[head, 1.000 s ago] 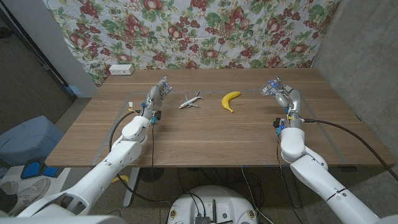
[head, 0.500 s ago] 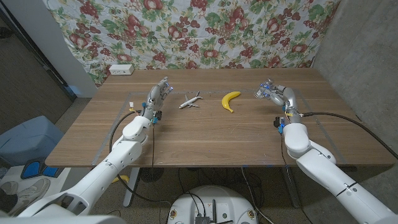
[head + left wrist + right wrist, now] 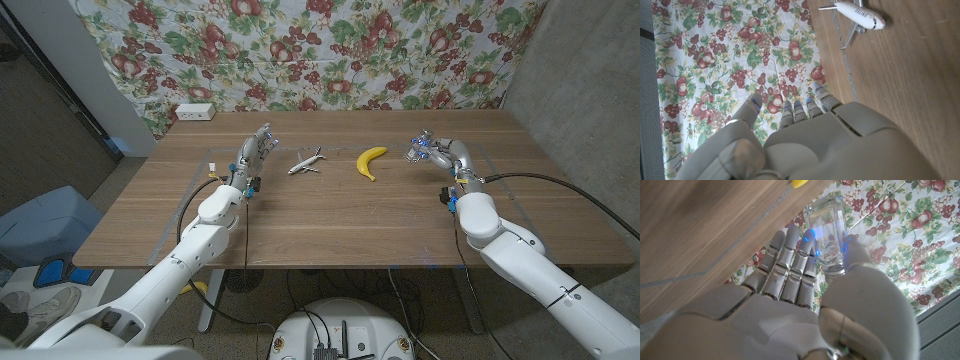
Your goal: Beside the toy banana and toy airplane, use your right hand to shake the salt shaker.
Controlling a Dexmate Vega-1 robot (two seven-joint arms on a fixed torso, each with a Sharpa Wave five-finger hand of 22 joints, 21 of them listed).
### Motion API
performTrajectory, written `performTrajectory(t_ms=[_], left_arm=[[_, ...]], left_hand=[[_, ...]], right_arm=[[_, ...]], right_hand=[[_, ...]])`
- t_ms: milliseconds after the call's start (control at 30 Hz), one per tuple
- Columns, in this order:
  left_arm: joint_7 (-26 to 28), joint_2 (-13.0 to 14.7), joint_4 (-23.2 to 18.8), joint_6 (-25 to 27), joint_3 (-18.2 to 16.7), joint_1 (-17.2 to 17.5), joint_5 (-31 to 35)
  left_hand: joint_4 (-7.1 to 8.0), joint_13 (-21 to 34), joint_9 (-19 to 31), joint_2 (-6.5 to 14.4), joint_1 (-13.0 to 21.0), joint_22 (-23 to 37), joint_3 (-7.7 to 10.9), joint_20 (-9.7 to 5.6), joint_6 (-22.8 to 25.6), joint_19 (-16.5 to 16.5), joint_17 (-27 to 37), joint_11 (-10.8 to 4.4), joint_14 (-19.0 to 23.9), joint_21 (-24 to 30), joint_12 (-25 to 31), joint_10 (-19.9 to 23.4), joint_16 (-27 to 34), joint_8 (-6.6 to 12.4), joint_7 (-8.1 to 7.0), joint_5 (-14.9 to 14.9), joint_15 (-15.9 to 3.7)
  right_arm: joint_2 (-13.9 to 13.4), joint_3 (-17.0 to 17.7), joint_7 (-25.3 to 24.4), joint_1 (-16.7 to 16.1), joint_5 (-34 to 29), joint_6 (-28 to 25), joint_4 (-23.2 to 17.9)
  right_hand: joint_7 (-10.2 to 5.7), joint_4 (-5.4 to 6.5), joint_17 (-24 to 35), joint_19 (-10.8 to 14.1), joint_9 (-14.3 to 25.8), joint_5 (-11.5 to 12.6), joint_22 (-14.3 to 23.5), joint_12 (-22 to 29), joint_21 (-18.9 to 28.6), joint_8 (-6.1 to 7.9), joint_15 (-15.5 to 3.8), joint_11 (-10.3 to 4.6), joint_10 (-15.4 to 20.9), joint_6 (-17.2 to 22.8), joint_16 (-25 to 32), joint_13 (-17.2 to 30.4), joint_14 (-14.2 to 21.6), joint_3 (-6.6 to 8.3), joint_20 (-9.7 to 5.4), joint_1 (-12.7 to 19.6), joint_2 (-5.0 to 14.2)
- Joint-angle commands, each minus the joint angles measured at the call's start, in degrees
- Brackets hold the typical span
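We observe the right hand (image 3: 432, 150) grasping the clear glass salt shaker (image 3: 826, 227) above open bench (image 3: 330, 220), at 3 o'clock from the yellow toy banana (image 3: 371, 161); left hand (image 3: 254, 150) released.

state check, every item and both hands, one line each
salt shaker: held in the right hand, off the table
right hand: raised, fingers closed around the salt shaker
left hand: holds nothing, fingers apart
toy airplane: on the table, on its wheels, untouched
toy banana: lying on the table, untouched
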Motion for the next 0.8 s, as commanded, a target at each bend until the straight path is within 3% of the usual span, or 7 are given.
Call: performTrajectory(t_ms=[33,400,800], left_arm=[[0.0,-0.1,0.2,0.1,0.2,-0.3,0.2],[0.0,-0.3,0.5,0.1,0.3,-0.6,0.3],[0.2,-0.5,0.7,0.1,0.3,-0.9,0.4]], left_hand=[[0.09,0.2,0.2,2.2,0.7,0.2,-0.01,-0.01,0.7,0.4,0.2,0.09,0.3,0.0,0.1,0.2,0.2,0.17,0.05,0.3,-1.61],[0.09,0.2,0.2,2.2,0.7,0.2,-0.02,-0.02,0.6,0.5,0.2,0.12,0.3,0.0,0.1,0.2,0.2,0.15,0.03,0.3,-1.64],[0.11,0.2,0.2,2.2,0.6,0.2,-0.02,-0.03,0.6,0.5,0.2,0.10,0.3,0.0,0.1,0.2,0.1,0.13,0.09,0.3,-1.65]], right_arm=[[-0.2,-0.7,-0.8,0.7,0.4,0.1,0.7],[2.1,-0.7,-4.6,0.5,-0.6,4.2,3.0],[7.4,0.0,-11.1,0.3,-2.1,11.0,6.9]], right_hand=[[-4.70,2.10,0.2,-0.1,3.9,0.2,0.0,-0.1,0.4,2.02,-6.67,-3.25,1.8,5.4,-0.1,0.2,0.7,2.14,-1.77,6.9,7.19],[-4.73,2.08,0.4,-0.3,4.0,0.3,-0.1,-0.1,1.2,1.98,-6.67,-3.39,1.6,5.4,-0.4,0.3,0.9,2.12,-1.76,7.0,7.22],[-4.55,1.93,0.6,-0.4,4.1,0.3,-0.2,-0.2,1.9,1.91,-6.74,-3.36,2.0,5.5,-0.4,0.1,1.3,2.11,-1.81,7.2,7.19]])
